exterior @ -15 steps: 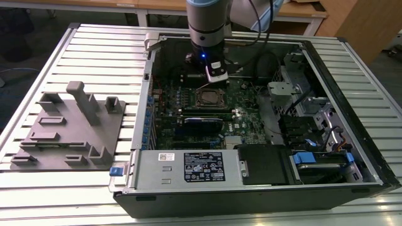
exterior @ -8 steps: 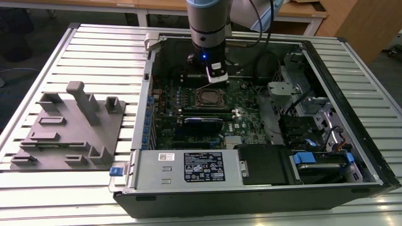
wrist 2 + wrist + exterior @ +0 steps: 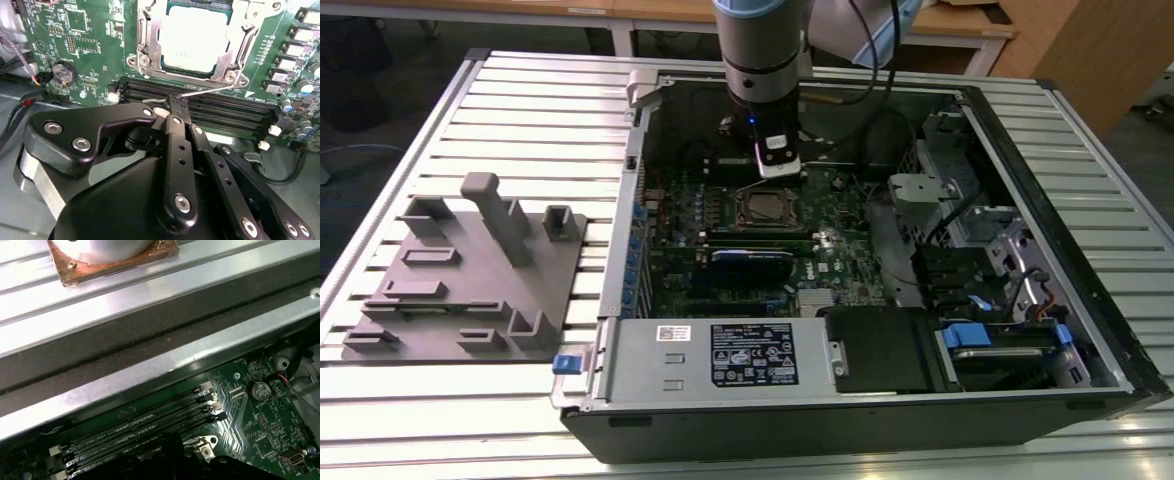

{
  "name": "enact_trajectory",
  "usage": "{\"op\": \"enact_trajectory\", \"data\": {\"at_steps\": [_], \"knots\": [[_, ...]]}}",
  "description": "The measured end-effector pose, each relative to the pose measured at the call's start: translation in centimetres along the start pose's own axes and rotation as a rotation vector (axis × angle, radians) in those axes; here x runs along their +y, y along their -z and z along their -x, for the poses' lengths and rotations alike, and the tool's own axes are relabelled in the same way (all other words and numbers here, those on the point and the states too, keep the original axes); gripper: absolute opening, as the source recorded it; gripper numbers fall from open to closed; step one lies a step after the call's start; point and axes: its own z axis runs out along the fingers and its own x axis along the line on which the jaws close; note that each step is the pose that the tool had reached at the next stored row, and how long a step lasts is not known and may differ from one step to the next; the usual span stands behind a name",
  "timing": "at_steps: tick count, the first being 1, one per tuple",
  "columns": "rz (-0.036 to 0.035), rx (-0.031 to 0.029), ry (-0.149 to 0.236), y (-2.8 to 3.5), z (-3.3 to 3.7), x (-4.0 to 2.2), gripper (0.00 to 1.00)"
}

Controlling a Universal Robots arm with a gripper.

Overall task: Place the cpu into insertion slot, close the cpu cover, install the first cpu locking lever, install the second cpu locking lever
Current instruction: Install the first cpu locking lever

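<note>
Gripper down inside open computer case, fingertips pinched shut on thin wire locking lever beside memory slots — seen in second wrist view. Cpu seated flat in socket, pale metal top showing through square opening of cpu cover, cover lying down over it. In exterior view, arm standing upright over motherboard; grey fixture block on slatted table at exterior view's left, well apart.
</note>
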Motion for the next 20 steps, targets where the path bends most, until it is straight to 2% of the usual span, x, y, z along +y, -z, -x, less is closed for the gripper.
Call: {"op": "enact_trajectory", "data": {"at_steps": [3, 8, 9, 16, 18, 20], "knots": [[-0.0044, -0.0105, 0.001, -0.3, -0.02, -0.09, 0.1], [-0.0244, -0.0319, 0.004, -0.68, -0.07, -0.19, 0.1], [-0.0271, -0.0346, 0.004, -0.73, -0.1, -0.18, 0.1], [-0.0305, -0.039, -0.006, -1.02, -0.49, 0.45, 0.1], [-0.0359, -0.0455, -0.018, -1.11, -0.5, 0.43, 0.1], [-0.0419, -0.0553, -0.029, -1.25, -0.52, 0.4, 0.1]]}}
